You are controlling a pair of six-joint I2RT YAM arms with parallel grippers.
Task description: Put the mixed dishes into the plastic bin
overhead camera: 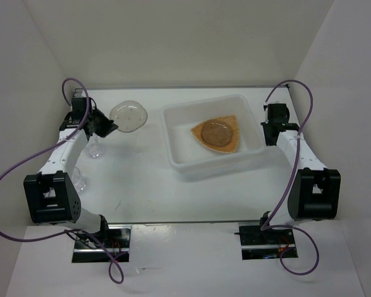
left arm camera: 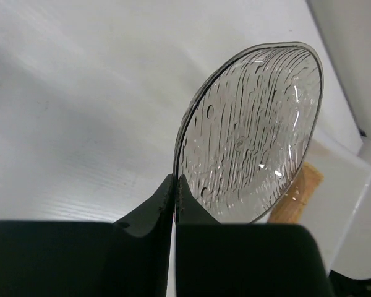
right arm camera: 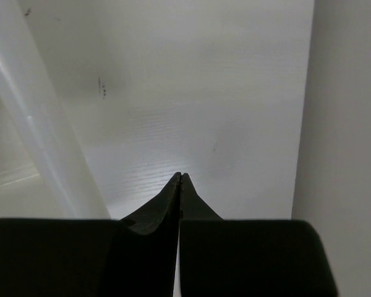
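Left gripper (left arm camera: 175, 184), clamped shut on only the rim of the saucer (left arm camera: 253, 130) just ahead, may let it slip before the plastic bin (overhead camera: 204, 167).

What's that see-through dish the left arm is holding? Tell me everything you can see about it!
It is a small round saucer that looks like smoky, see-through glass, with a thin dark rim. Its surface is wrinkled with wavy streaks and dotted with little bubbles. The left arm's black fingers pinch its edge, closed tight, and nothing else touches it. It is tipped up on its side, seemingly held up off the white table, just left of the big plastic bin.
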